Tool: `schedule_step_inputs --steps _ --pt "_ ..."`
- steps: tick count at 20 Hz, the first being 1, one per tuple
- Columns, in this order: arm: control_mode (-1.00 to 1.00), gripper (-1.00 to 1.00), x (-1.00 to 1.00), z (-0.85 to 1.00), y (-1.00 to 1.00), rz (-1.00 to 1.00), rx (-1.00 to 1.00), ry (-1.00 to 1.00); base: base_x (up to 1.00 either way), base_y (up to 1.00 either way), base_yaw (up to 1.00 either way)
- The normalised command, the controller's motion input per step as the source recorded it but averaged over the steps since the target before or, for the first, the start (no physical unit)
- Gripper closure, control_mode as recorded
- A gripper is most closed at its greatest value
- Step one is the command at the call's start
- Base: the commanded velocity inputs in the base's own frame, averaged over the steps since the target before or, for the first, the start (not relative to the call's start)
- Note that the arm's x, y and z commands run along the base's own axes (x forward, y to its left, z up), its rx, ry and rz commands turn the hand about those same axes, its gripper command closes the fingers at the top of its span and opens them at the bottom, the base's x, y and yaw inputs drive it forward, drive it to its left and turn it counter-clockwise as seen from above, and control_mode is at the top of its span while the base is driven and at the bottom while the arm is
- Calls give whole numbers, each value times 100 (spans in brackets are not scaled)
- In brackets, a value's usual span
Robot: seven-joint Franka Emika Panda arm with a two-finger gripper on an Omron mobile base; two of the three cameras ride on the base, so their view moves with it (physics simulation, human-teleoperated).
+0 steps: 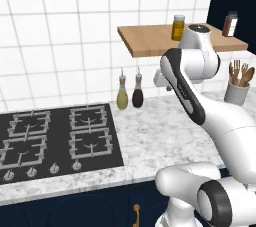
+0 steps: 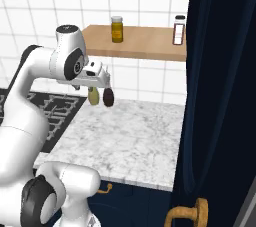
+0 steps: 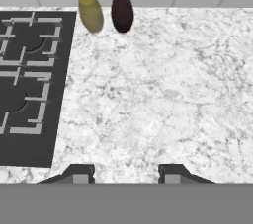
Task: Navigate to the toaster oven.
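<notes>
Marble counter beside the hob, two bottles at the wall; gripper fingers wide, holding nothing; toaster oven not in view.

Lighting: bright, even, diffuse; no single source can be told. Wall tiles evenly lit, without glare.

Shadows: soft dark band beneath the shelf; faint shading under the two bottles on the counter. Cabinet panel very dark navy, almost without detail.

Highlights: mild sheen on the white arm; no blown-out patches.

Sharpness: rendered frames, uniformly in focus, no motion blur. Slightly coarse and soft at fine edges, notably the hob grates and marble veining.

Distortion: bottles lean outward toward the top in the hand view; straight lines otherwise stay straight to the edges.
</notes>
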Motion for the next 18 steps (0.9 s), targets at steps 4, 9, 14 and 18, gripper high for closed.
schedule_step_inputs --steps 4,9,14,18 --pt "-100 -100 -40 -9 0 0 0 0 0 0 0" --pt "-100 -100 -90 -26 0 2 0 -1 0 0 0" --pt "100 -100 -41 -28 0 0 0 -1 -15 0 4" --pt "100 -100 0 0 0 0 0 0 -36 8 38"
